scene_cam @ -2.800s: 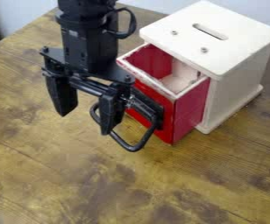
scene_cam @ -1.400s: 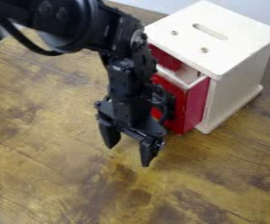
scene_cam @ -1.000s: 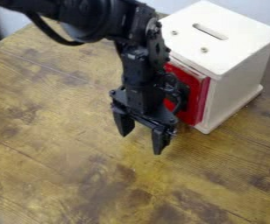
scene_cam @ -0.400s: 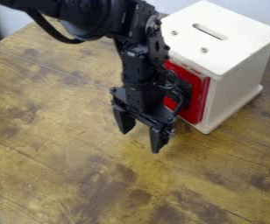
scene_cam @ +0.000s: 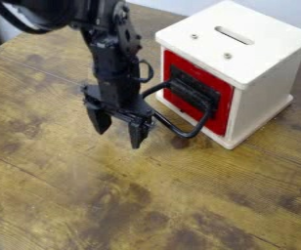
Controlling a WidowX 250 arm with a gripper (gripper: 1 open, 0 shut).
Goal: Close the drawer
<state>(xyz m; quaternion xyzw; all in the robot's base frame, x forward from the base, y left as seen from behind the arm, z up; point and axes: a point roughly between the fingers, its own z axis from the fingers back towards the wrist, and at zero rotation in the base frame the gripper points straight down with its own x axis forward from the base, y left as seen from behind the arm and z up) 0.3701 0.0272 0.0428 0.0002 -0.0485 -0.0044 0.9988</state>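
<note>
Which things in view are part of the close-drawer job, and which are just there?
Part of the job:
- red-fronted drawer, its front sitting in the casing
- its black loop handle
- cream casing it fits
- gripper, open, beside the handle

Just there:
- wooden tabletop
- pale wall behind
No loose objects seen.

At upper right, the red drawer (scene_cam: 216, 119) sits closed in the cream casing (scene_cam: 239, 59), black handle (scene_cam: 180, 125) jutting left; the open gripper (scene_cam: 119, 135) hangs left of centre over the wooden table (scene_cam: 101, 200).
</note>
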